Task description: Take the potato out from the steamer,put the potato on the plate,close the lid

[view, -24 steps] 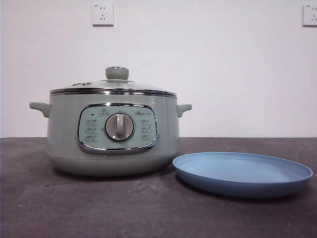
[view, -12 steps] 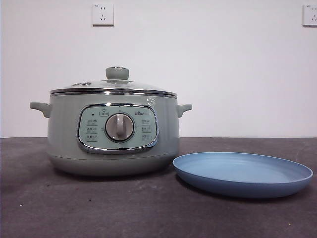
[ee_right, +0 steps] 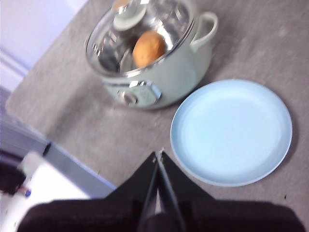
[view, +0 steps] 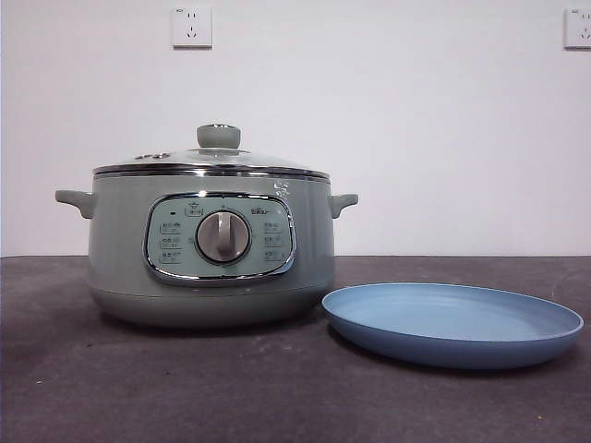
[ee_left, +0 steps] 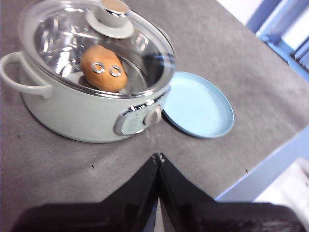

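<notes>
Black, my left claw (ee_left: 158,157) and right claw (ee_right: 159,153) hang pressed together above the table (view: 231,388), holding nothing. Beyond, the potato (ee_left: 102,69) lies inside the steamer (view: 211,245) under its glass lid (ee_left: 96,41). Just beside it, the plate (view: 452,323) sits bare. Panel lettering is too small to read.

Right gripper (ee_right: 159,155) with jaws pressed together, above grey table (ee_right: 87,125). Potato (ee_right: 149,49) inside steamer (ee_right: 164,77), beneath glass lid (ee_right: 140,34). Empty plate (ee_right: 231,131) just beside steamer.
</notes>
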{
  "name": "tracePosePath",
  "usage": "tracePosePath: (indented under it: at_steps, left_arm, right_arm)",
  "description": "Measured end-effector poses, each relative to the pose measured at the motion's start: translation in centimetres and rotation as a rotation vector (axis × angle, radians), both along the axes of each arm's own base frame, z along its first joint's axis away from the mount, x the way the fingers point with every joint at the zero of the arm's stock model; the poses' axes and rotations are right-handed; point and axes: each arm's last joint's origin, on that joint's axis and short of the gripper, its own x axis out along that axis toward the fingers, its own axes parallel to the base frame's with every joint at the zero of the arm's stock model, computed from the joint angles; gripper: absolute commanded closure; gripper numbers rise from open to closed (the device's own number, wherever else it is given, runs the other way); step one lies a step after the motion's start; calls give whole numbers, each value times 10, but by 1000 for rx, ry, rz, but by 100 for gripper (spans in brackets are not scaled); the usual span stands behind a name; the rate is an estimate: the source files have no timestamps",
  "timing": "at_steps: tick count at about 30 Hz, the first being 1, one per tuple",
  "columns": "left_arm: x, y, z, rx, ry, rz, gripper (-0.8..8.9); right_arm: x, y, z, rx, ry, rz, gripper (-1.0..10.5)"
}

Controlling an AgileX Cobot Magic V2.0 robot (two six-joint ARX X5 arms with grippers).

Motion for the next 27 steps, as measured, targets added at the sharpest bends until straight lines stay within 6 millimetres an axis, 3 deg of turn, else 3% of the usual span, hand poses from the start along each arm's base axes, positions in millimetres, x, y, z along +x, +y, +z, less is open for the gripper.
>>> tracePosePath:
  at_steps: [4,6,8,9,11,12,20,27]
  left_arm:
    - [-2,-1,5,18,-34,-22,766]
    - [-2,-1,5,22,-39,-24,543]
    - [-2,-1,5,23,-39,-24,285]
    - [-2,-1,5,23,-39,-24,218]
    - [-2,-1,5,23,-40,-24,213]
    - [-2,-1,5,23,-40,-24,213]
    - [0,-1,8,25,-72,-25,213]
    - [18,-1,18,23,-71,-30,214]
  right_arm:
    - [2,1,0,-18,8,27,935]
    - [3,1,0,-22,6,31,839]
    - [3,1,0,-24,5,32,615]
    - [3,1,0,-23,6,32,478]
    - [3,1,0,-19,11,27,296]
    - [3,1,0,-16,14,24,281]
    - [3,1,0,-10,21,18,285]
    - [3,1,0,-8,23,16,285]
